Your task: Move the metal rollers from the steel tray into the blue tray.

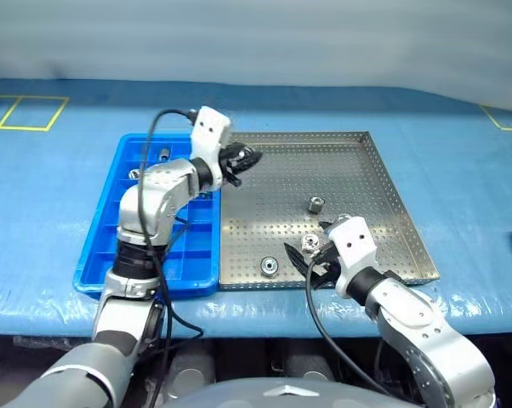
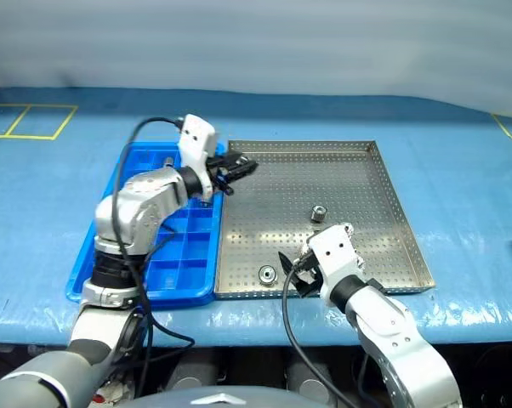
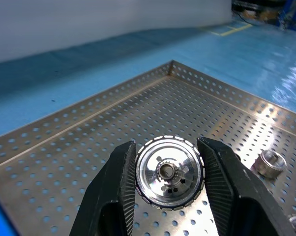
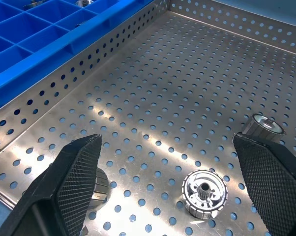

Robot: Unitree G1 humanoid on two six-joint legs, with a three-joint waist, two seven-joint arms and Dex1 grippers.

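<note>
Steel tray [image 1: 384, 183] holds 4 loose rollers [image 1: 315, 204].

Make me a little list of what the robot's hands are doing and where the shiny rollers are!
left gripper: shut on a metal roller, held above the steel tray
right gripper: open, low over the steel tray's near edge
loose rollers in steel tray: four, one mid-tray, one near the front rim, one between the right gripper's fingers, one partly hidden behind the right gripper
blue tray: beside the steel tray on the robot's left, with rollers in far compartments
</note>
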